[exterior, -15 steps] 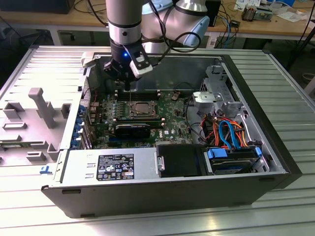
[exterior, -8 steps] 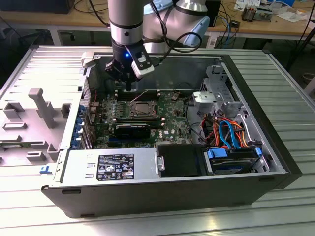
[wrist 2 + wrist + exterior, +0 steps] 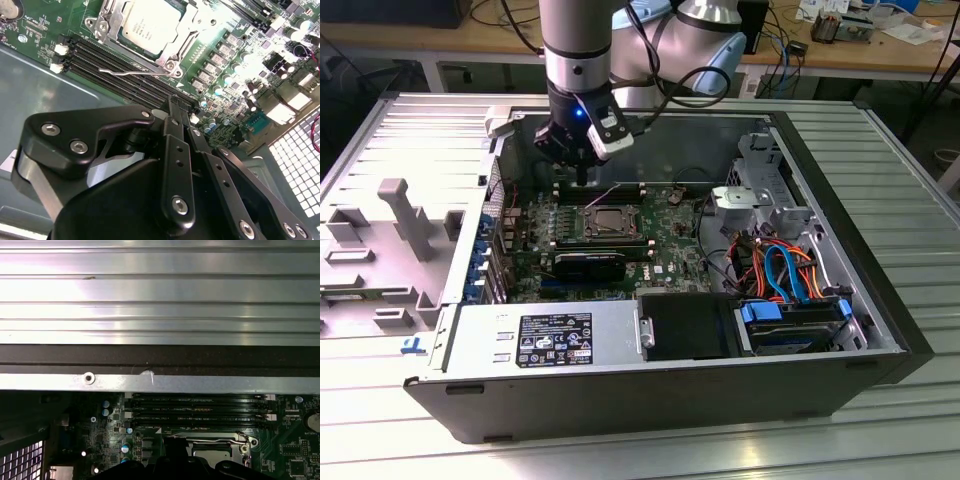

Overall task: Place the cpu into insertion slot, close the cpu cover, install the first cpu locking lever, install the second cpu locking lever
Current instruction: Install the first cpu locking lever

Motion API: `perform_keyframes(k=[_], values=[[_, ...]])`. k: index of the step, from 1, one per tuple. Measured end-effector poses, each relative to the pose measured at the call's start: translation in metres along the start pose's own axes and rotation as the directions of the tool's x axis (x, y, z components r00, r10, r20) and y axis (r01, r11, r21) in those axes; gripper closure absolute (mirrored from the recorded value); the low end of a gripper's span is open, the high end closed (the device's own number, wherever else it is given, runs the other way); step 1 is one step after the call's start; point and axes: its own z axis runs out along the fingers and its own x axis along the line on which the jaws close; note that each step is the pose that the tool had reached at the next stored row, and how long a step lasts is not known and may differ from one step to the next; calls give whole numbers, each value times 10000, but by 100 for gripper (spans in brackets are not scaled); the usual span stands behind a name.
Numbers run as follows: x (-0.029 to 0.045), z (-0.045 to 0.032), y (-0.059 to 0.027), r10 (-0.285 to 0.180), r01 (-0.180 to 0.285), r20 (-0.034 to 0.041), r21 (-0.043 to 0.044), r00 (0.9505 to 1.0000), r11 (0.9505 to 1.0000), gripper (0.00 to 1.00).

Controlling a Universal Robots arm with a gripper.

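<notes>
Gripper (image 3: 181, 112) fingers are pinched together, holding nothing, their tips poised over the memory slots (image 3: 125, 67) just beside a locking lever (image 3: 135, 72), likely to press it. Nearby, the cpu (image 3: 150, 25) sits in the insertion slot beneath the cpu cover (image 3: 192, 22).

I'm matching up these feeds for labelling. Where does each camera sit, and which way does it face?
Exterior view: off the arm, above the open computer case, looking down; arm and gripper show.
Second wrist view: on the wrist, looking past the gripper at the cpu.
First wrist view: on the wrist, facing the memory slots and the case wall.
All share the socket area.
</notes>
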Motion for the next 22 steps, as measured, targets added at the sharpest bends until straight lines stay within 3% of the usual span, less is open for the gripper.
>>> perform_keyframes(k=[22], values=[[-29,115,-38,2,-2,-1,3,10000,10000,89]])
